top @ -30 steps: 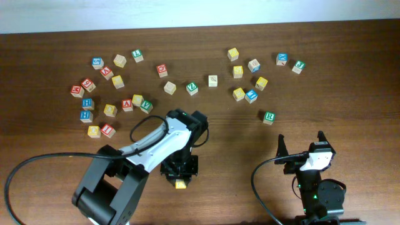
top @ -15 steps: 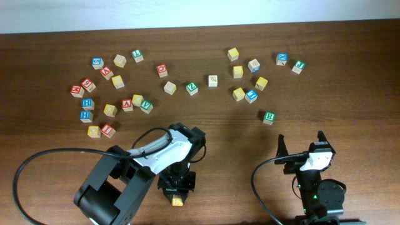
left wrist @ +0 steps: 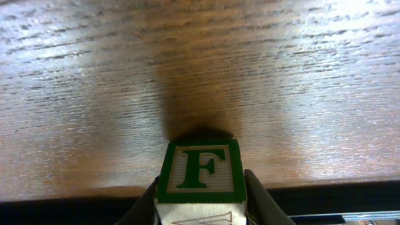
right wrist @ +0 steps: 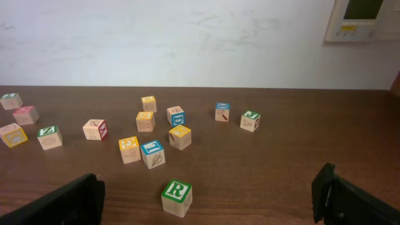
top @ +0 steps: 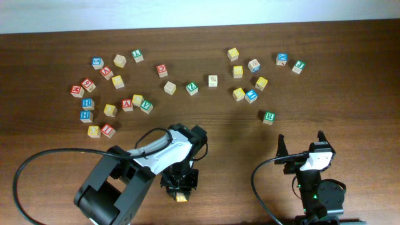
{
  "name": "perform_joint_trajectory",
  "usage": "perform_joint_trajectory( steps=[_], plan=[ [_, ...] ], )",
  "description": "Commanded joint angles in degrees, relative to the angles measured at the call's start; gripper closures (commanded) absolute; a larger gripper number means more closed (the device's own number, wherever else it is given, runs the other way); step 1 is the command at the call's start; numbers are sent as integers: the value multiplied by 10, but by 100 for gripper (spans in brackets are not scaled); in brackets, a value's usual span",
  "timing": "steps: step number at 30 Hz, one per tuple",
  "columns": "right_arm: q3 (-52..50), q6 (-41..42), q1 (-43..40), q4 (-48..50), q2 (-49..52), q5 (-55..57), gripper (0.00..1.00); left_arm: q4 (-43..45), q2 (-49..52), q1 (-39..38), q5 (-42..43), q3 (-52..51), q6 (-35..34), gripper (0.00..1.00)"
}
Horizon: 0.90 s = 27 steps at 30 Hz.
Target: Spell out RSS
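Observation:
The green-framed R cube [top: 269, 117] stands alone on the table at the right; it also shows in the right wrist view [right wrist: 177, 197]. My left gripper [top: 180, 191] is shut on a cube [top: 180, 198] near the table's front edge. That cube's top looks yellow from overhead, and its side face in the left wrist view [left wrist: 200, 169] shows a green F. My right gripper [top: 300, 145] is open and empty, in front of the R cube. Several yellow cubes [top: 237, 71] lie at the back right; I cannot read their letters.
A cluster of red, blue, green and yellow cubes [top: 110, 94] lies at the back left. Another cluster [top: 251, 95] lies at the back right. The left arm's cable [top: 37, 164] loops over the front left. The table's front edge [left wrist: 312, 187] is just under the held cube.
My left gripper has carried the cube toward the table's front edge, then shifted it slightly right. The right arm has not moved.

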Motion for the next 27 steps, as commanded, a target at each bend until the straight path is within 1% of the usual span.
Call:
perform_joint_trajectory(
  steps=[1, 2, 7, 12, 14, 18, 22, 27],
  plan=[
    [-5, -2, -4, -1, -4, 5, 2, 7, -3, -1, -10, -2, 7, 79],
    [-5, -2, -4, -1, -4, 5, 2, -20, -3, -1, -5, -2, 8, 79],
    [-5, -2, -4, -1, -4, 5, 2, -97, -3, -1, -2, -2, 32, 78],
    [-5, -2, -4, -1, -4, 5, 2, -127, -3, -1, 0, -2, 54, 77],
    [-5, -2, -4, -1, -4, 5, 2, -125, -3, -2, 7, -5, 54, 77],
    [-5, -2, -4, -1, -4, 5, 2, -92, -3, -2, 43, -40, 54, 77],
    [-5, -2, -4, -1, -4, 5, 2, -78, -3, -2, 47, -64, 54, 76],
    [-5, -2, -4, -1, -4, 5, 2, -57, -3, -1, 47, -64, 54, 75]
  ],
)
